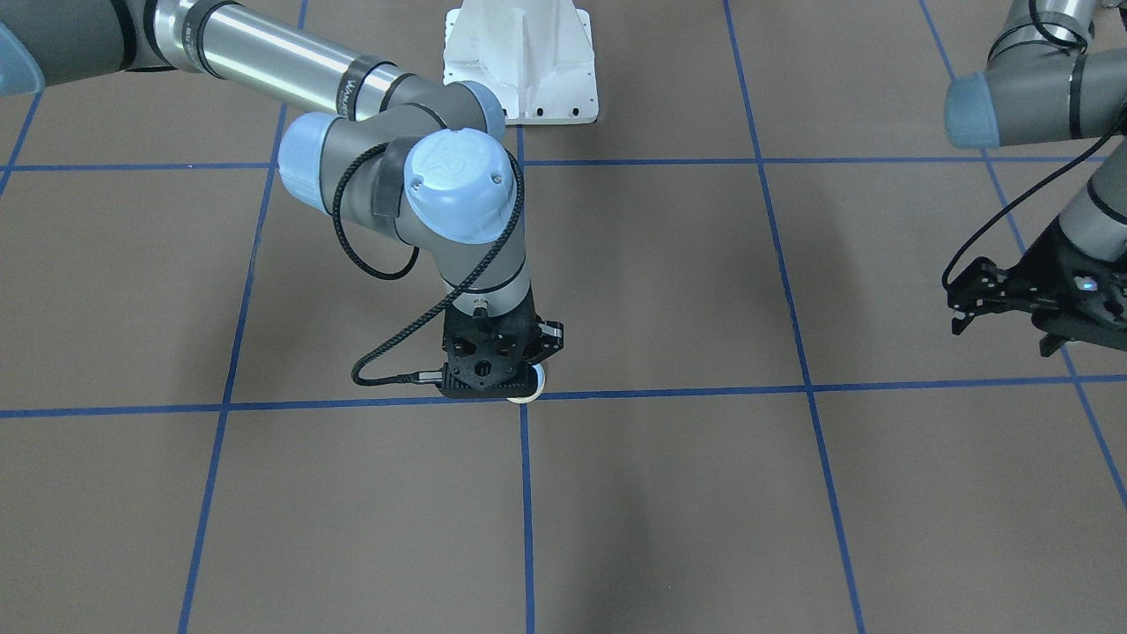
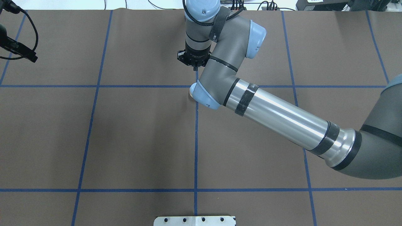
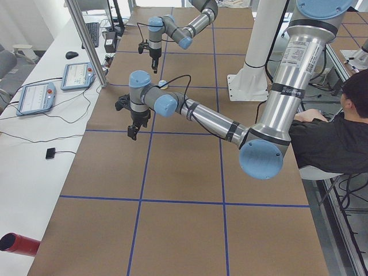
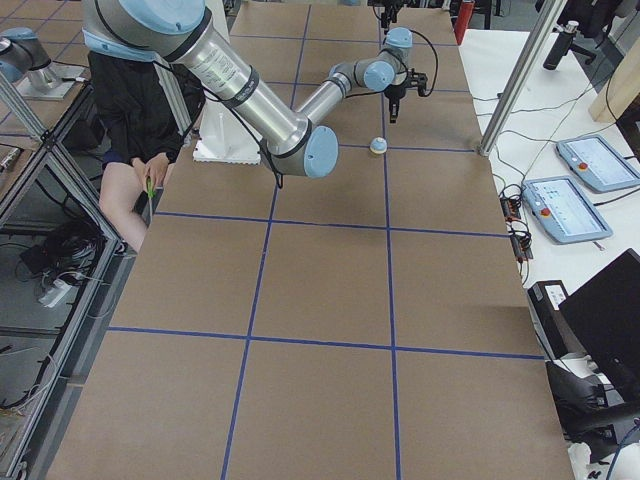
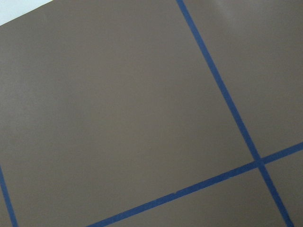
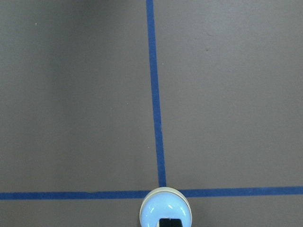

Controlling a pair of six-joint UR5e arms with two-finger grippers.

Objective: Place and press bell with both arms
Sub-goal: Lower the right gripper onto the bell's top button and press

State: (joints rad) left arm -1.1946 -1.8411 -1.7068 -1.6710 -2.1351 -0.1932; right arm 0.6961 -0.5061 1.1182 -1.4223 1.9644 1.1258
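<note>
The light-blue bell (image 6: 164, 212) with its cream base ring stands on the brown mat at a crossing of blue tape lines; it also shows as the bell (image 4: 378, 146) and the bell (image 3: 163, 84). My right gripper (image 6: 164, 222) is shut and points straight down over the bell's top. In the front view the right gripper (image 1: 497, 374) covers all but a cream sliver of the bell (image 1: 531, 394). The side views show a small gap between fingertips and bell. My left gripper (image 1: 1004, 339) hangs open and holds nothing, far off toward the table's left end.
The white pedestal (image 1: 519, 62) stands at the robot's side of the mat. A seated person (image 3: 339, 126) is beside the table. Two control tablets (image 3: 77, 75) and cables lie on the white bench. A red cylinder (image 3: 17, 244) lies near the mat's corner.
</note>
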